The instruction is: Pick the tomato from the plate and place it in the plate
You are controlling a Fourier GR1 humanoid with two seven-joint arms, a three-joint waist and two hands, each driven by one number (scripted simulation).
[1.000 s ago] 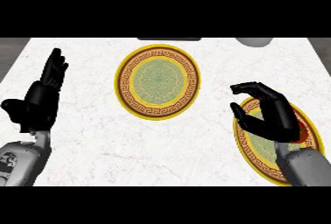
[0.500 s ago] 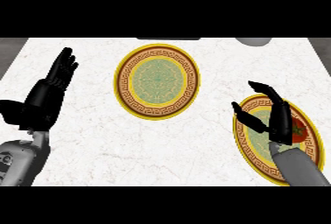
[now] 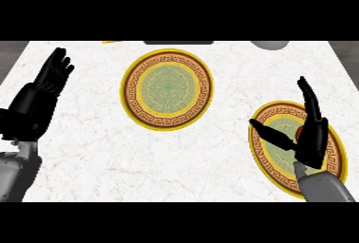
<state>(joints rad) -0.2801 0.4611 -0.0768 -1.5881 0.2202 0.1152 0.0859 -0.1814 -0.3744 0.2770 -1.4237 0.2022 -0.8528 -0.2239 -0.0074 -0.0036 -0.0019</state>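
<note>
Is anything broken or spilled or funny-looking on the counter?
Nothing looks broken, spilled or knocked over. Both plates lie flat: one in the middle holds nothing, the other sits at the right under the open right hand. Only a sliver of red tomato peeks out beside that hand. The left hand rests open at the left.

The counter (image 3: 175, 161) looks like smooth white marble with faint grey veins. Both plates (image 3: 167, 89) (image 3: 270, 156) seem glazed ceramic, gold-rimmed and patterned. The hands (image 3: 312, 137) (image 3: 38, 102) are matt black.
</note>
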